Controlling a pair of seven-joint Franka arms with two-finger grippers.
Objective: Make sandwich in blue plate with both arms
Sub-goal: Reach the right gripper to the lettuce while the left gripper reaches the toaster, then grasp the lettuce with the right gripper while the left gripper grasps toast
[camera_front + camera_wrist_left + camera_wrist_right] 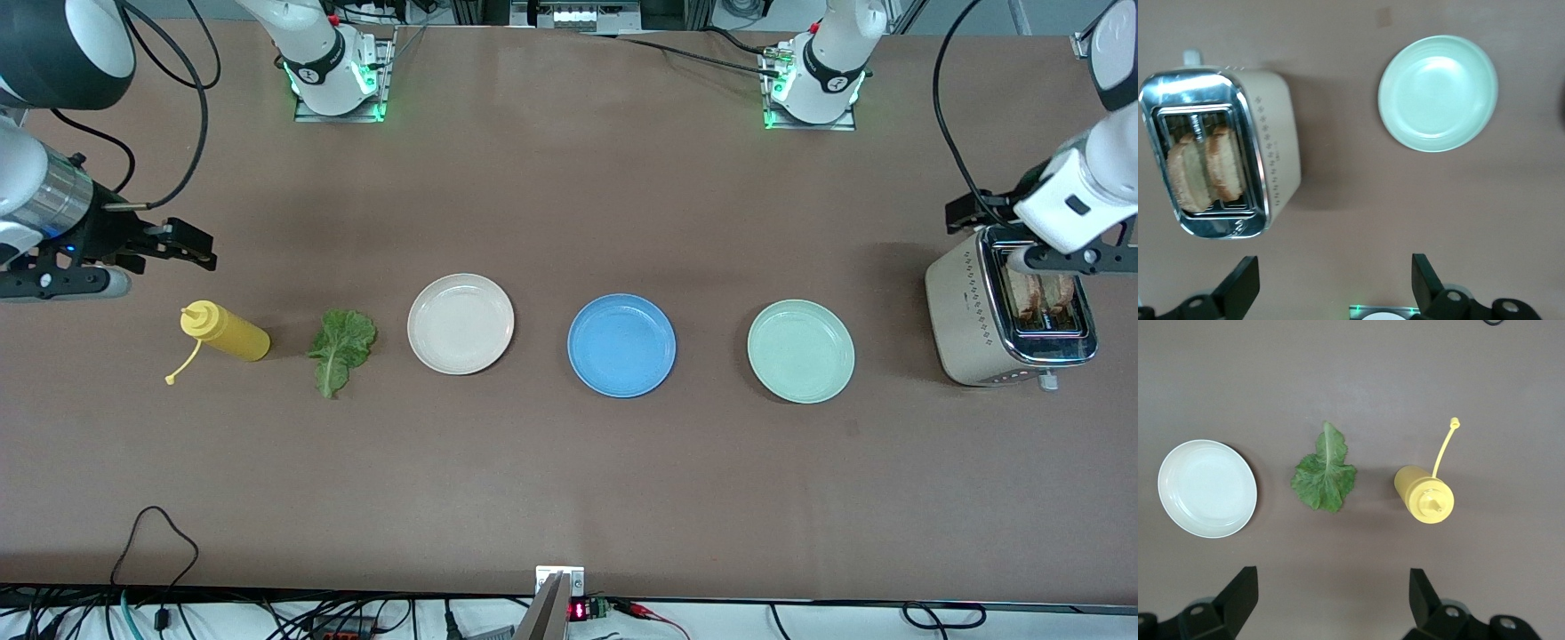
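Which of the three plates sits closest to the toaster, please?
The pale mint-green plate, beside the toaster at the left arm's end; the blue plate and cream-white plate lie progressively farther away.

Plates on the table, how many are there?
3, in one row: the cream-white plate beside the lettuce leaf, the blue plate in the middle, and the mint-green plate nearest the toaster. None looks hidden.

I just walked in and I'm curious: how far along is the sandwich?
Nothing is done: the blue plate is bare. Both bread slices sit in the toaster, and the lettuce leaf lies on the table. Nothing is in hand: the left gripper is open beside the toaster, the right gripper open near the lettuce. All assembly remains.
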